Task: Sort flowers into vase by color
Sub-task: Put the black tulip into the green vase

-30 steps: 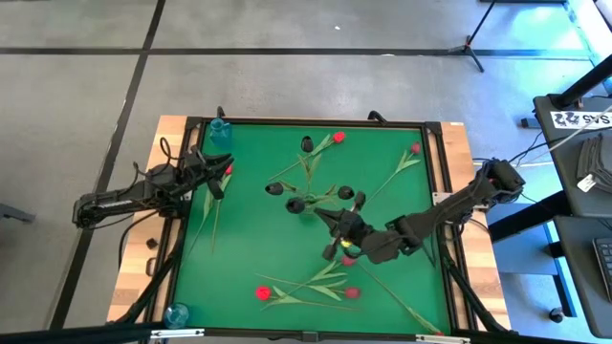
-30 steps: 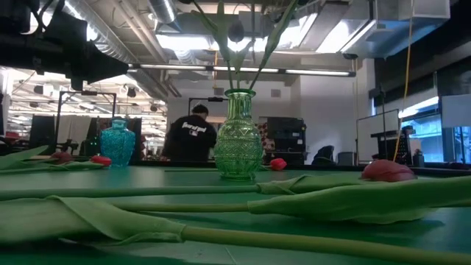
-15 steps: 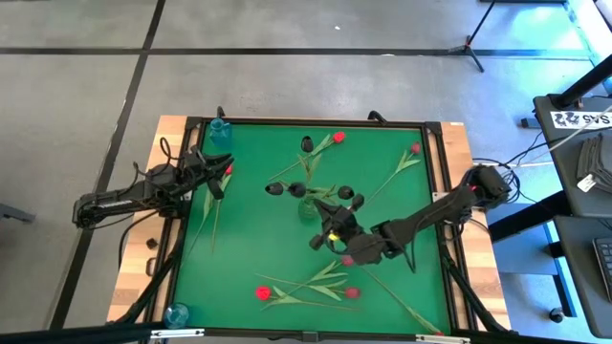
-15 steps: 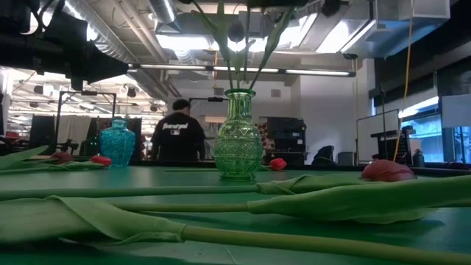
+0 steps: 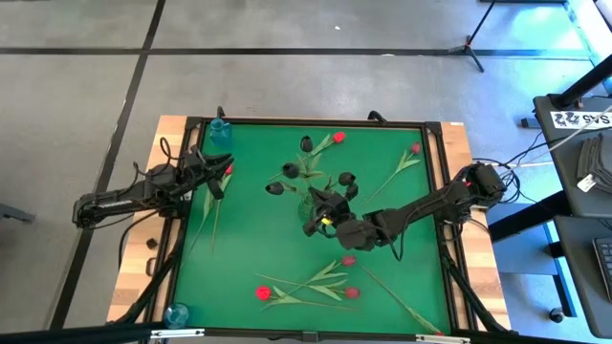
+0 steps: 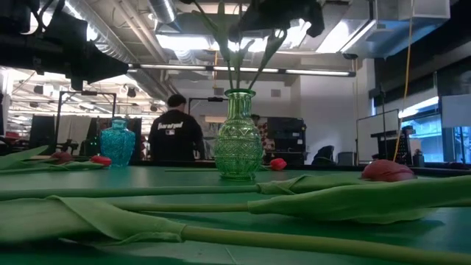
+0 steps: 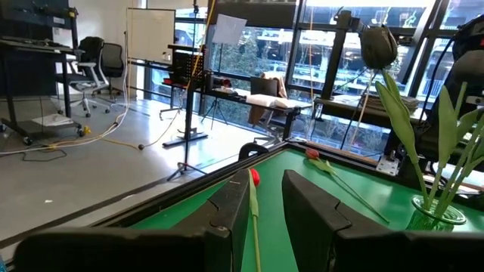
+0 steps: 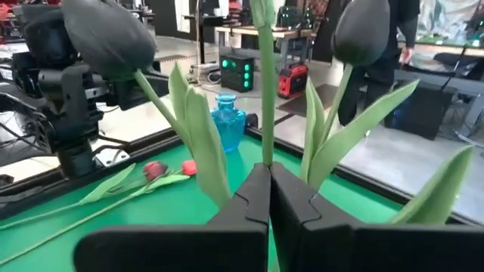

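A green glass vase [image 5: 308,204] [image 6: 237,136] stands mid-table with several dark tulips [image 8: 106,36] in it. My right gripper [image 5: 316,216] [image 8: 269,177] is beside the vase's mouth, shut on a tulip's green stem; that tulip's head is outside the wrist view. My left gripper [image 5: 218,182] [image 7: 263,185] waits open at the table's left edge, above a red tulip [image 7: 255,177] that lies flat on the green mat. Other red tulips [image 5: 338,138] [image 5: 263,293] lie on the mat. My right gripper pinches one green stem [image 8: 266,140] between its two fingers. The fingers come about level from the table's right and near side and lie across the stem. The stem rises upright out of the hold. Its lower end is hidden by the gripper.
A blue vase [image 5: 219,131] [image 8: 227,121] stands at the far left corner and another [image 5: 177,312] at the near left corner. Red tulips [image 5: 415,149] [image 5: 351,293] lie at the far right and near the front edge. A person [image 6: 175,132] stands beyond the table.
My right gripper, still shut on the stem, has moved toward the table's far and left side and a little down, up to the green vase, rolling somewhat. In the low view it has come into sight above the vase's stems.
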